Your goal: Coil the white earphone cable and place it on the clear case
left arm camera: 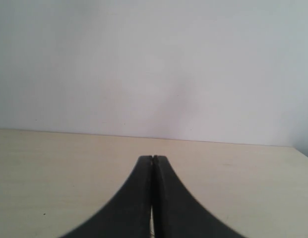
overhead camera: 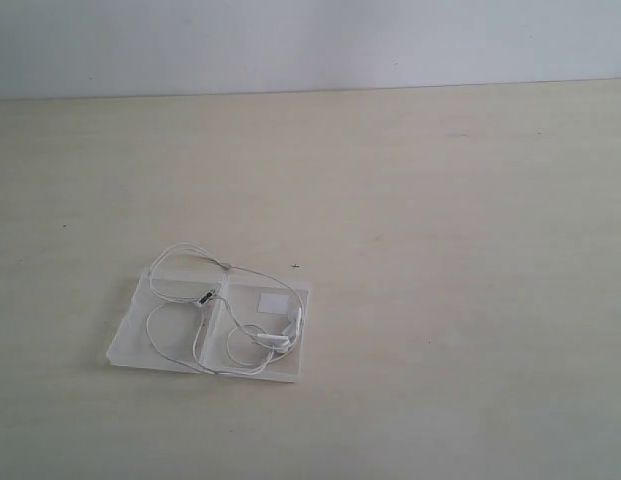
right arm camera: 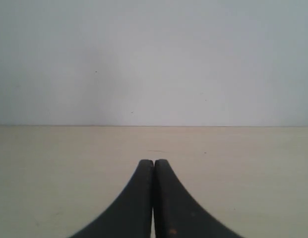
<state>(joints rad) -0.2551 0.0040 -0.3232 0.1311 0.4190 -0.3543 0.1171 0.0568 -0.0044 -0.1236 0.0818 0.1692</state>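
While the left fingers (left arm camera: 149,166) and right fingers (right arm camera: 149,166) each sit pressed together, the white earphone cable (overhead camera: 278,340) lies looped on the clear case (overhead camera: 130,345), clear of both, with open surface (overhead camera: 440,300) all round.

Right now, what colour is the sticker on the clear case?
White; a square sticker on the clear case. Best in the exterior view.

A pale wooden table (overhead camera: 440,250) meets a plain light wall (overhead camera: 310,40) at the back. Left of the middle, towards the front, a clear case (overhead camera: 130,345) lies open and flat, with a white sticker (overhead camera: 274,303) on its right half. The cable (overhead camera: 190,248) lies in loose loops over both halves, one loop reaching past the far edge onto the table. Its dark inline piece (overhead camera: 207,297) sits near the hinge, and the earbuds (overhead camera: 290,325) lie just below the sticker.
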